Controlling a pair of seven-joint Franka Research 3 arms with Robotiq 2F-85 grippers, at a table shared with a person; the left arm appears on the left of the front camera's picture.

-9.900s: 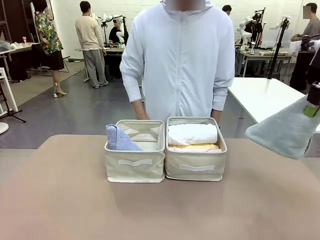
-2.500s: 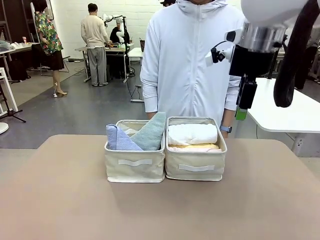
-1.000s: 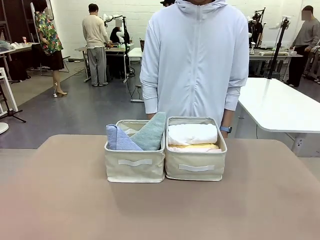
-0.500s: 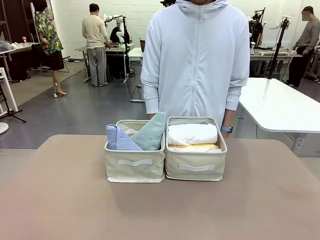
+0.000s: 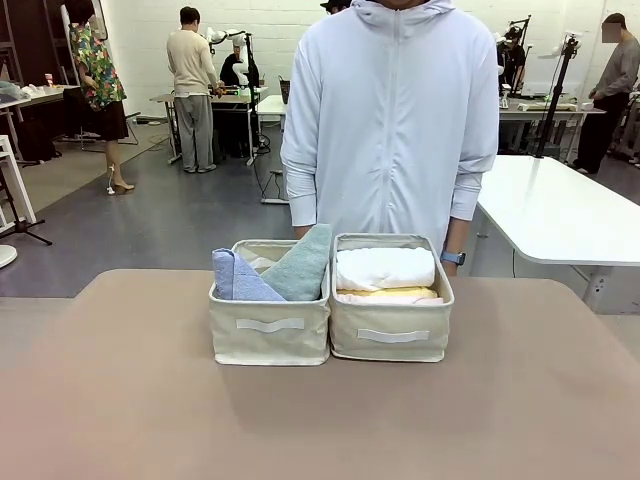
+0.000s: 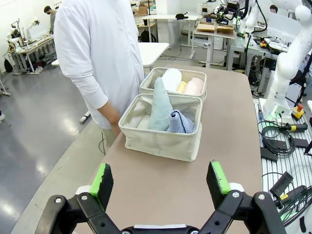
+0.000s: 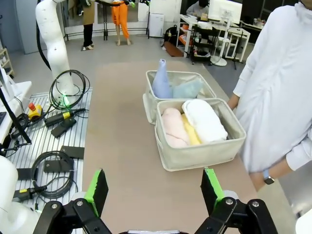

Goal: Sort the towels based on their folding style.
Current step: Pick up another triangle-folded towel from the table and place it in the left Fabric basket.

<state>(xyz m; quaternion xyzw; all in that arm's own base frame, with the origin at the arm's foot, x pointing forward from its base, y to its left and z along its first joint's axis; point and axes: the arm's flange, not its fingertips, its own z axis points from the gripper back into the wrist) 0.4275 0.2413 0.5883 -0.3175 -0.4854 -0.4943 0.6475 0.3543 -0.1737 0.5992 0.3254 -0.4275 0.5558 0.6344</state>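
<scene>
Two cream baskets stand side by side mid-table. The left basket point(image 5: 269, 335) holds two cone-folded towels, a lavender-blue one point(image 5: 237, 278) and a grey-green one point(image 5: 301, 266). The right basket point(image 5: 391, 340) holds rolled towels: a white one point(image 5: 385, 268) on top, with yellow point(image 5: 380, 294) and pink point(image 7: 173, 127) below. My left gripper point(image 6: 160, 181) hangs open high above the table's end, well back from the baskets. My right gripper point(image 7: 152, 187) is open too, above the opposite end. Neither holds anything.
A person in a white hooded jacket point(image 5: 392, 120) stands at the far edge right behind the baskets, arms down. Cables and arm bases point(image 7: 58, 117) lie beside the table. Bare tan tabletop point(image 5: 320, 420) stretches in front of the baskets.
The grey-green cone towel has gone from my right gripper into the left basket, and the right arm has withdrawn from the front view. Nothing has moved over the last second.
</scene>
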